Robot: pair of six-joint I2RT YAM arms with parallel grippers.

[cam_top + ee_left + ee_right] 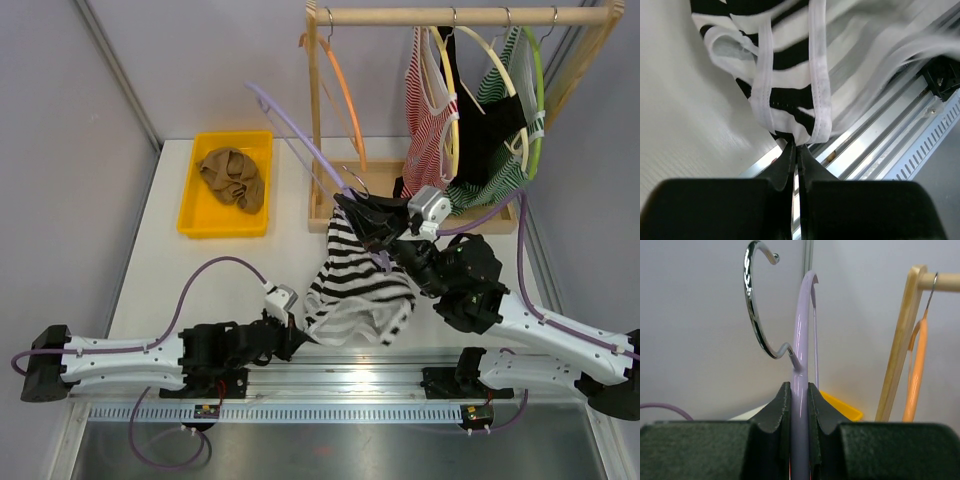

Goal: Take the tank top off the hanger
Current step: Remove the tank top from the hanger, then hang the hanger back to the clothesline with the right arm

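The black-and-white striped tank top [355, 285] is off the lilac hanger [300, 135], just below my right gripper [378, 228]. That gripper is shut on the hanger's lilac bar [801, 340], with the silver hook [754, 305] rising right above the fingers. One hanger arm sticks out bare to the upper left. My left gripper [300, 335] sits low at the table's near edge. It is shut on a white-trimmed edge of the tank top [790, 65], pinched at the fingertips of the left gripper [796, 146].
A yellow bin [195, 195] holding a brown garment [233, 178] stands at the back left. The wooden rack [460, 15] behind carries an orange hanger [345, 95] and red-striped [428, 110] and green-striped [500, 150] tops. A metal rail [350, 378] runs along the near edge.
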